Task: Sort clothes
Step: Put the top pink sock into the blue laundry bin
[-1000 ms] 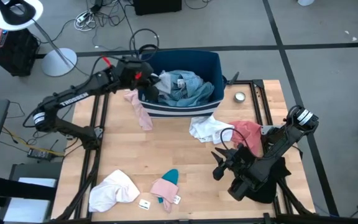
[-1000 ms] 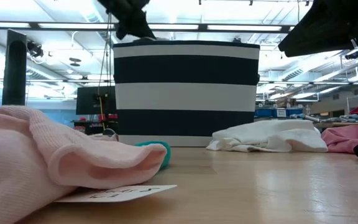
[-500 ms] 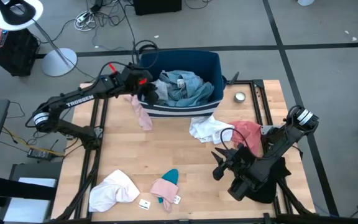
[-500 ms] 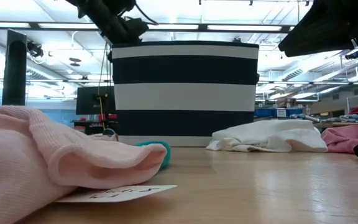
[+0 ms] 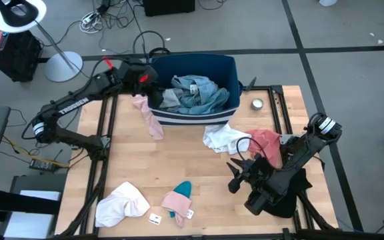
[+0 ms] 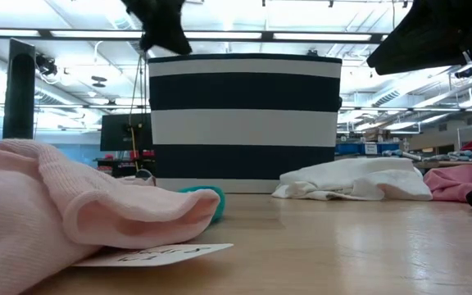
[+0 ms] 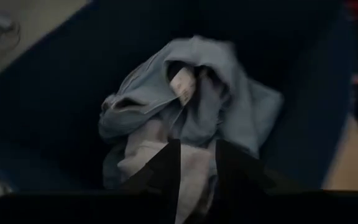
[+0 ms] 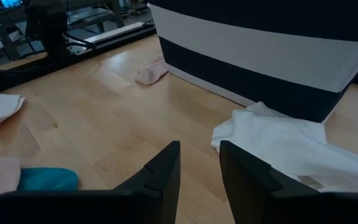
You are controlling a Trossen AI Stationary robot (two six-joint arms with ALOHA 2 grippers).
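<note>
The dark blue bin with a white stripe (image 5: 202, 60) stands at the table's far middle and holds a light blue-grey garment (image 5: 199, 93), which also shows in the left wrist view (image 7: 229, 112). My left gripper (image 5: 154, 91) hovers open and empty over the bin's left side, above the pile (image 7: 197, 171). My right gripper (image 5: 234, 175) waits open and empty at the near right, above bare wood (image 8: 199, 168). A pink garment (image 5: 149, 117) lies left of the bin. A white one (image 5: 220, 137) and a salmon-red one (image 5: 267, 141) lie in front of it.
A pale garment (image 5: 121, 203) and a pink one over a teal one (image 5: 177, 199) lie at the near left, with tags beside them. A black garment (image 5: 297, 179) lies under my right arm. A small round tin (image 5: 257, 103) sits right of the bin. Bare wood lies mid-table.
My left gripper has dipped toward the bin's near left corner, then drawn back up and toward the far left, over the bin's left wall. My right arm has kept still.
</note>
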